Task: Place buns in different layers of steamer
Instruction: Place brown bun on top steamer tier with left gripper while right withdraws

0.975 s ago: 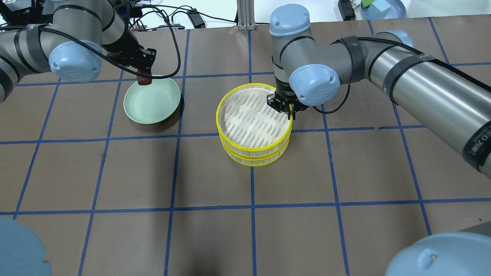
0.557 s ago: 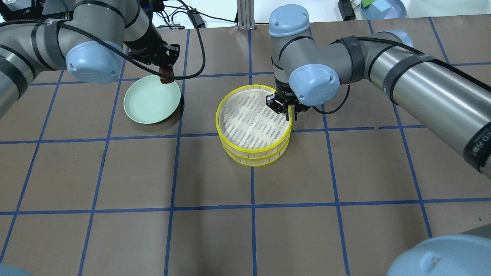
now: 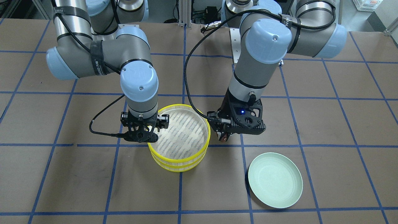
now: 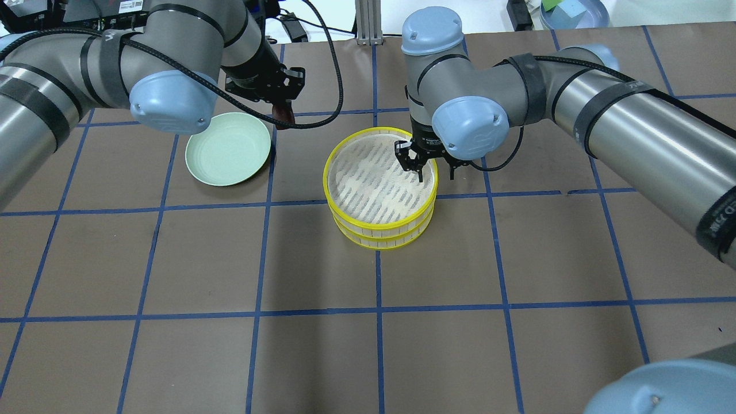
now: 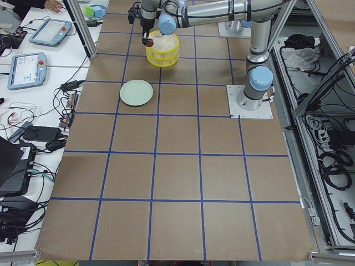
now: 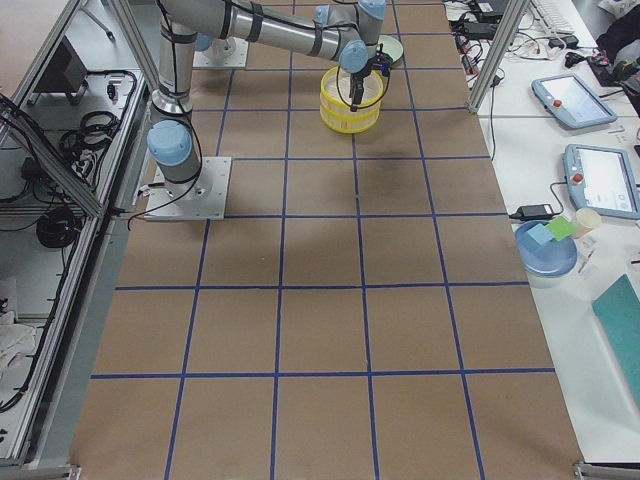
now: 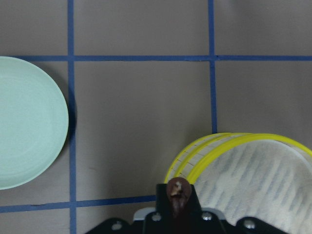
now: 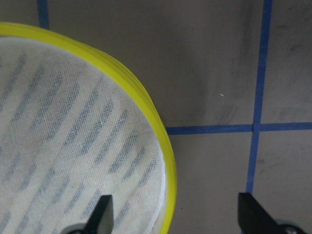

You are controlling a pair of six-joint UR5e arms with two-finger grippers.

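Note:
Two yellow-rimmed steamer layers are stacked mid-table, the top layer (image 4: 376,225) on the bottom layer (image 4: 379,245). The top layer's mesh floor is bare. My right gripper (image 4: 435,172) is open and straddles the top layer's right rim, as the right wrist view (image 8: 178,214) shows. My left gripper (image 4: 283,115) is shut on the dark brown bun (image 7: 178,191) and holds it above the table between the plate and the steamer. The front view shows that gripper (image 3: 224,137) just beside the steamer. The cream bun is hidden.
The pale green plate (image 4: 227,149) lies bare to the left of the steamer, but to its right in the front view (image 3: 275,180). Brown paper with blue tape lines covers the table. Cables and a blue bowl lie beyond the far edge.
My left arm has carried the brown bun right, from over the plate's far rim to the gap beside the steamer. My right gripper has opened off the top layer's rim.

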